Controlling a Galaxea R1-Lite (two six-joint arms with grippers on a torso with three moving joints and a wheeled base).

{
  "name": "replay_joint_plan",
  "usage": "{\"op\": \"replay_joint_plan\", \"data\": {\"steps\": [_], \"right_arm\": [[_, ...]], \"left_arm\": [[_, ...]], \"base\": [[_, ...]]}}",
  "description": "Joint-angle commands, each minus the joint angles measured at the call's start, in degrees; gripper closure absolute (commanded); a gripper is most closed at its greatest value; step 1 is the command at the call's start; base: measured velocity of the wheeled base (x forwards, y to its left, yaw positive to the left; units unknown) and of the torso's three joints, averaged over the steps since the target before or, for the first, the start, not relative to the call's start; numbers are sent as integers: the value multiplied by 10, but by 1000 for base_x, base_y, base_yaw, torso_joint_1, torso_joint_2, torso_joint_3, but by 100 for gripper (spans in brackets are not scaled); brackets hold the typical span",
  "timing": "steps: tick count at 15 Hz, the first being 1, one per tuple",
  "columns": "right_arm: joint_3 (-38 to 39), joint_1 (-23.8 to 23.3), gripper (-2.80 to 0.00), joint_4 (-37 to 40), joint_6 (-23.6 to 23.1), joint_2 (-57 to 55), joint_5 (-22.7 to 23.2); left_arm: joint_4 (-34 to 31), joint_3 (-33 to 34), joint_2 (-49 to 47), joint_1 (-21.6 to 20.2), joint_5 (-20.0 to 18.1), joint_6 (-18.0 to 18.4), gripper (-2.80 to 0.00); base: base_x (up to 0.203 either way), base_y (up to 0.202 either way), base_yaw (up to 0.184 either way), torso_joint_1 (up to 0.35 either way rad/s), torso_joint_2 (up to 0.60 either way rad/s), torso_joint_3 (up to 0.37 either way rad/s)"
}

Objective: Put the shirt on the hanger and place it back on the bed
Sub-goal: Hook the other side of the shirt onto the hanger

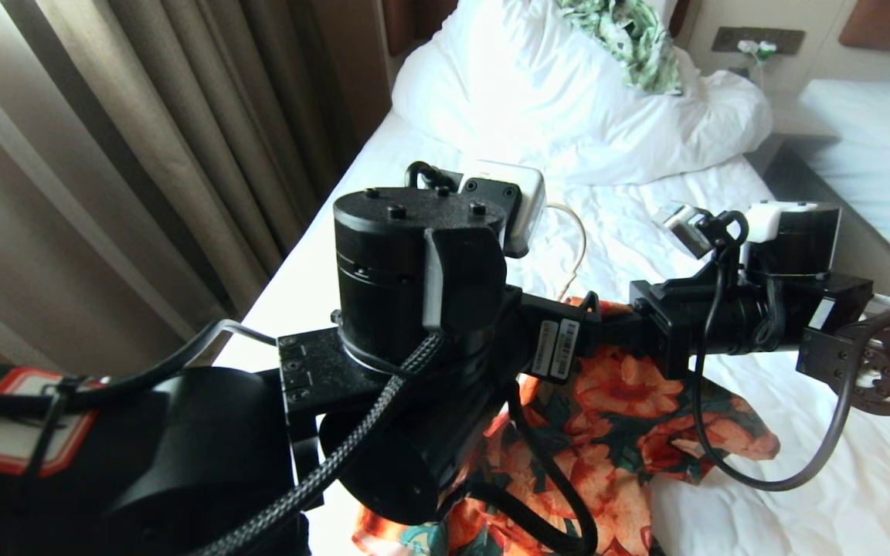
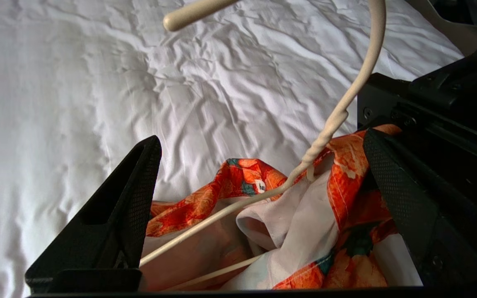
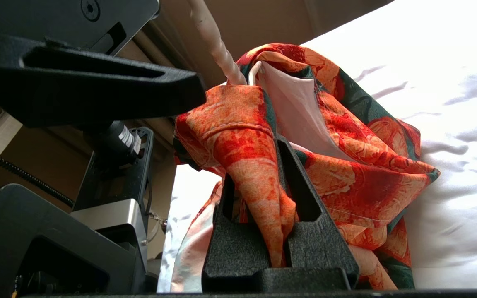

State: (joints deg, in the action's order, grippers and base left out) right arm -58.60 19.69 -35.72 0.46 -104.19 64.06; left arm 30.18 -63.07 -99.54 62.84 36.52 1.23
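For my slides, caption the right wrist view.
Right gripper shut on orange floral shirt, cream wire hanger inside.

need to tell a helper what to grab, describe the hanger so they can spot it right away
Start at the bed with the wrinkled white sheet, then find the orange-flowered shirt bunched on it under the robot's arms. The hanger is the thin cream wire rising from the shirt's neck opening, with a twisted stem and curved hook: the only pale, stiff line among soft cloth.

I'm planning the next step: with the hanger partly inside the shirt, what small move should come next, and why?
Probably close the open left gripper on the hanger wire lying between its fingers. The right gripper already pinches the shirt, so steadying the hanger would let the shirt be drawn over it.
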Motion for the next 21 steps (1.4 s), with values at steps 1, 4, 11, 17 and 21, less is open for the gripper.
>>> {"op": "replay_joint_plan", "data": {"steps": [1, 4, 11, 17, 21], "right_arm": [[0, 2, 0, -3, 0, 2, 4], [0, 2, 0, -2, 1, 14, 4], [2, 2, 0, -2, 2, 21, 5], [2, 2, 0, -2, 1, 20, 4], [7, 0, 0, -2, -3, 19, 3]], "left_arm": [[2, -12, -5, 0, 2, 0, -280], [3, -32, -24, -1, 1, -1, -280], [2, -96, -63, -8, -1, 0, 0], [9, -111, -82, -9, -1, -2, 0], [11, -111, -84, -8, -1, -1, 0]], "base": [[0, 0, 0, 0, 0, 0], [0, 0, 0, 0, 0, 0], [0, 0, 0, 0, 0, 0], [0, 0, 0, 0, 0, 0], [0, 0, 0, 0, 0, 0]]}}
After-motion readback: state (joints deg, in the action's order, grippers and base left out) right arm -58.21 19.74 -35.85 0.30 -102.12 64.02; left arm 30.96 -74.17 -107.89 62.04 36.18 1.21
